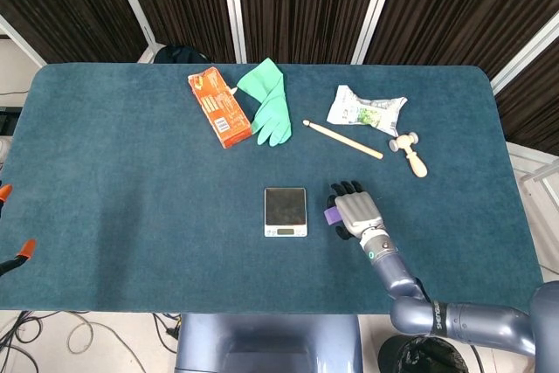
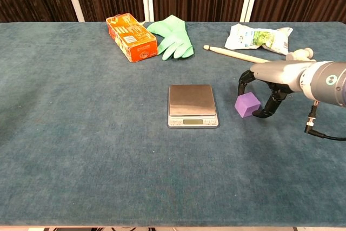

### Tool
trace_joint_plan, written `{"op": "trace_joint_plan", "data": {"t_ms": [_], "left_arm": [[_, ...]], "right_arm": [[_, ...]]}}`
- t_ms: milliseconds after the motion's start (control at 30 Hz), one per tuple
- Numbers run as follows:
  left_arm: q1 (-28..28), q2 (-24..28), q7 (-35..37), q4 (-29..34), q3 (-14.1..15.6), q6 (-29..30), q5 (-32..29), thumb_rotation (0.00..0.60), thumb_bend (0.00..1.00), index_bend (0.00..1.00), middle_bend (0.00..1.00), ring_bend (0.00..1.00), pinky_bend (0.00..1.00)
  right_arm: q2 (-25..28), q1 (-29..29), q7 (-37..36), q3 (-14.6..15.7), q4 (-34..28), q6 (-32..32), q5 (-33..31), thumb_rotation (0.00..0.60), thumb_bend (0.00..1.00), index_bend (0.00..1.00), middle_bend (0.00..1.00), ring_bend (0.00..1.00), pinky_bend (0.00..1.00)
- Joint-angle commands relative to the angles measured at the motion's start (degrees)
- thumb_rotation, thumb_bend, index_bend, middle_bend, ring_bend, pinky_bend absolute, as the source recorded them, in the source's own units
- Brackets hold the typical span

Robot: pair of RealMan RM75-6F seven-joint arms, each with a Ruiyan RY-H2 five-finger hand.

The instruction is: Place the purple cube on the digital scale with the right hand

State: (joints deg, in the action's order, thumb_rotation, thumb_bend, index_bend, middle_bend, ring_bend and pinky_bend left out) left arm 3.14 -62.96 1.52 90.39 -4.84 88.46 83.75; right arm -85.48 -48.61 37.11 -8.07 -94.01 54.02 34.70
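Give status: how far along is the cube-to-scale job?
Done: right hand has reached the small purple cube. In hand: fingers around the cube, which sits tilted beside the square silver digital scale. Left: lift, carry over, set on the bare platform.
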Motion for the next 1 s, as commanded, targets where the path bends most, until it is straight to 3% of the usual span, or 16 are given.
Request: {"op": "trace_joint_plan", "data": {"t_ms": [33, 400, 700, 1000], "left_arm": [[0.1, 0.0, -0.1, 0.0, 0.0, -0.2, -0.1, 0.600, 0.25, 0.01, 0.01, 0.00, 0.14], [0.0, 0.2, 0.0, 0.4, 0.0, -0.1, -0.1, 0.600, 0.25, 0.01, 0.01, 0.00, 0.14], [0.0, 0.1, -0.1, 0.6, 0.0, -0.2, -0.3, 0.600, 0.25, 0.01, 0.01, 0.00, 0.14], [0.0, 0.2, -0.4, 0.8, 0.0, -0.1, -0.4, 0.600, 0.25, 0.01, 0.01, 0.00, 0.14]], "right_arm": [[-0.6, -0.3, -0.4, 0.0, 0.6, 0.4, 0.2, 0.600, 0.42, 0.39, 0.12, 0.04, 0.00], [-2.0, -0.5, -3.1, -0.7, 2.6, 0.8, 1.2, 0.600, 0.42, 0.53, 0.12, 0.05, 0.00], [-0.8, -2.5, -2.2, -2.6, -0.9, 2.1, 2.0, 0.600, 0.42, 0.53, 0.12, 0.05, 0.00], [-4.2, -8.5, 2.7, -4.9, -0.4, 1.5, -3.7, 0.600, 0.42, 0.53, 0.12, 0.05, 0.00]]}}
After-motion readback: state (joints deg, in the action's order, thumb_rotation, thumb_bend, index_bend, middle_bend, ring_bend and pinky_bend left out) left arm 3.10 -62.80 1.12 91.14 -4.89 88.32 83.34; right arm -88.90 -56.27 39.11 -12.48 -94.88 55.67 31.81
